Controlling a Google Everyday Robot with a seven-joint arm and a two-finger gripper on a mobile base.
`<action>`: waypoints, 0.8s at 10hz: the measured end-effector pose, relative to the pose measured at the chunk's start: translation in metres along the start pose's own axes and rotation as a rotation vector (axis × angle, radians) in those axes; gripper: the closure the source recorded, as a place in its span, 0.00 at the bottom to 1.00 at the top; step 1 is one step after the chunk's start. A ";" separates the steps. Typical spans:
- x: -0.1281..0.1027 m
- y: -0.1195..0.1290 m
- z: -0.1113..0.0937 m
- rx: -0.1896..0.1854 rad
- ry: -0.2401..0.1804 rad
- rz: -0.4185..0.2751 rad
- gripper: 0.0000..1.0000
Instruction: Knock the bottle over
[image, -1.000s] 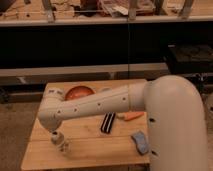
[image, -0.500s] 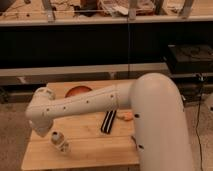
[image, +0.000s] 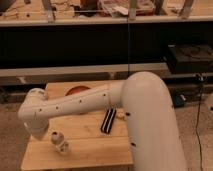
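Note:
The bottle (image: 59, 142) is small and clear with a pale label and a whitish cap. It stands near the front left of the wooden table (image: 95, 147), leaning slightly. My white arm reaches from the right across the table to its left side. The gripper (image: 45, 133) hangs under the wrist, some way left of the bottle and well above the table. It does not touch the bottle.
A reddish-orange bowl (image: 77, 91) sits at the back of the table, partly behind my arm. A black striped object (image: 108, 120) lies mid-table, right of the bottle. A dark shelf unit (image: 100, 45) stands behind the table. My arm hides the table's right part.
My arm has swung further left and nearer the camera, now hiding the right side of the table. The bottle has stayed in about the same place.

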 end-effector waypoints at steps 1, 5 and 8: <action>-0.002 0.000 -0.001 -0.020 0.002 -0.017 1.00; -0.003 0.005 -0.004 -0.073 0.009 -0.042 1.00; -0.008 0.002 0.000 -0.098 0.005 -0.066 1.00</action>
